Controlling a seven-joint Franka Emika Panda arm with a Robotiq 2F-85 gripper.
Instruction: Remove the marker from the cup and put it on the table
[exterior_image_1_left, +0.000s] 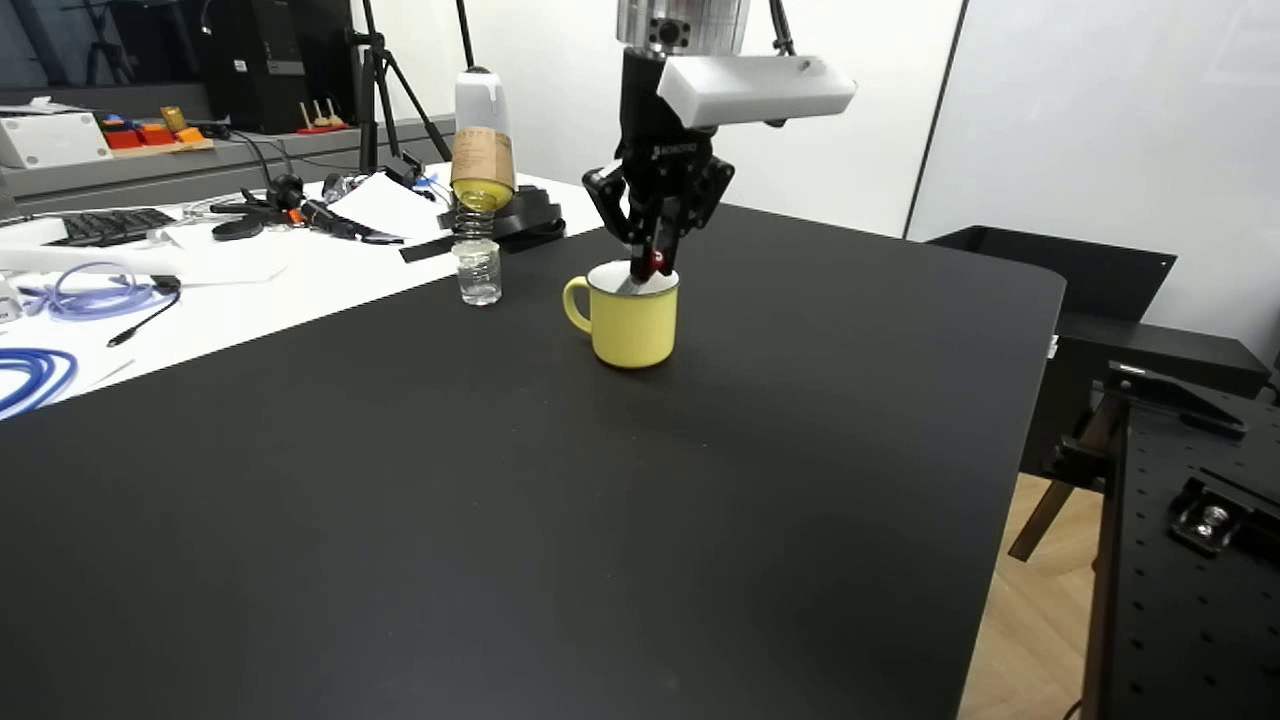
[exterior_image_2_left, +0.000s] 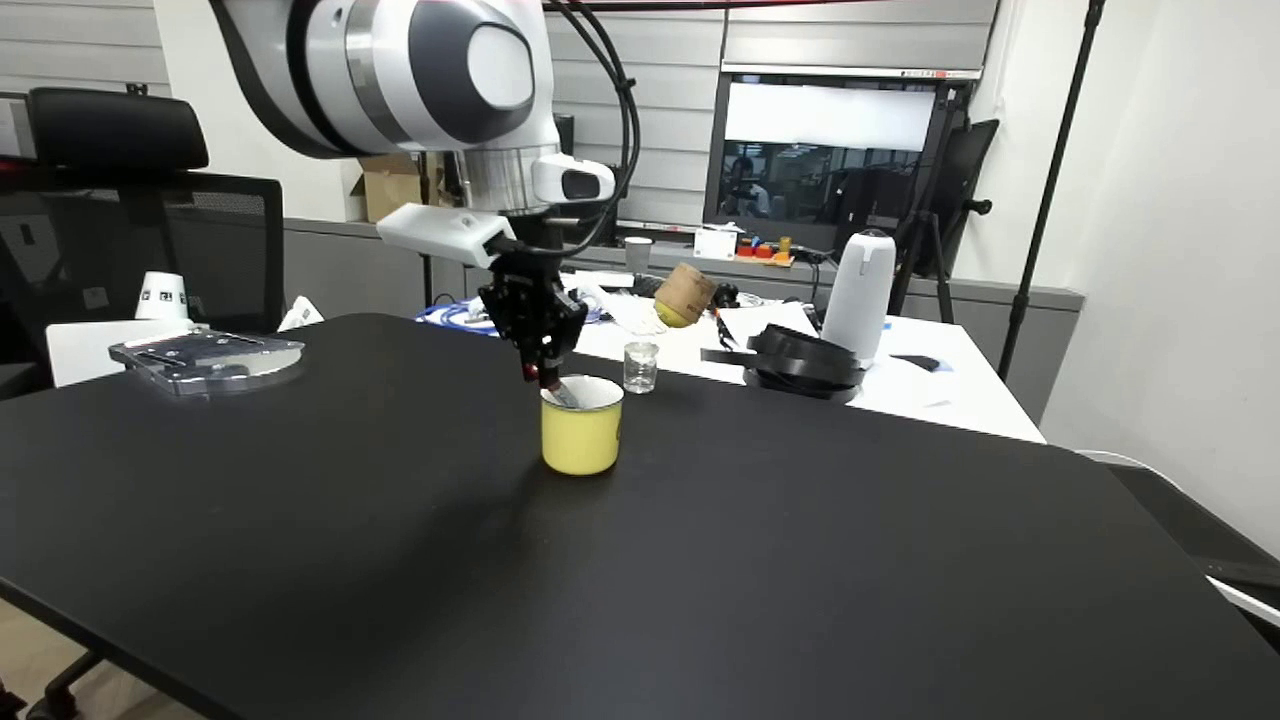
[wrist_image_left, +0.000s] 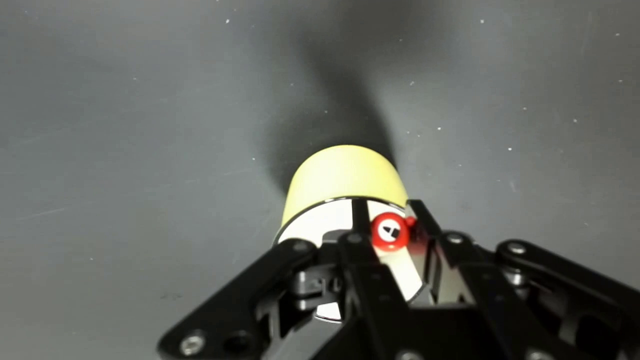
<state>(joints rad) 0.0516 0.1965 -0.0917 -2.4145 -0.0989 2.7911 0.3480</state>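
Note:
The yellow cup (exterior_image_1_left: 632, 330) stands upright on the black table (exterior_image_1_left: 500, 540); it also shows in an exterior view (exterior_image_2_left: 580, 440) and in the wrist view (wrist_image_left: 345, 172). The marker (wrist_image_left: 390, 232) shows its round red end between my fingers in the wrist view; the red also shows in both exterior views (exterior_image_1_left: 657, 262) (exterior_image_2_left: 530, 372). My gripper (wrist_image_left: 387, 201) points down over the cup's rim, its fingers pressed close on both sides of the red end. A slim grey part, apparently the marker's body, slants from there into the cup. Its lower end is hidden.
A small clear glass jar (exterior_image_1_left: 479, 278) stands near the cup on its handle side. The white table (exterior_image_1_left: 300, 290) beyond the black edge holds cables and a black strap-like object (exterior_image_2_left: 800, 360). A clear flat plastic piece (exterior_image_2_left: 205, 358) lies on the black table.

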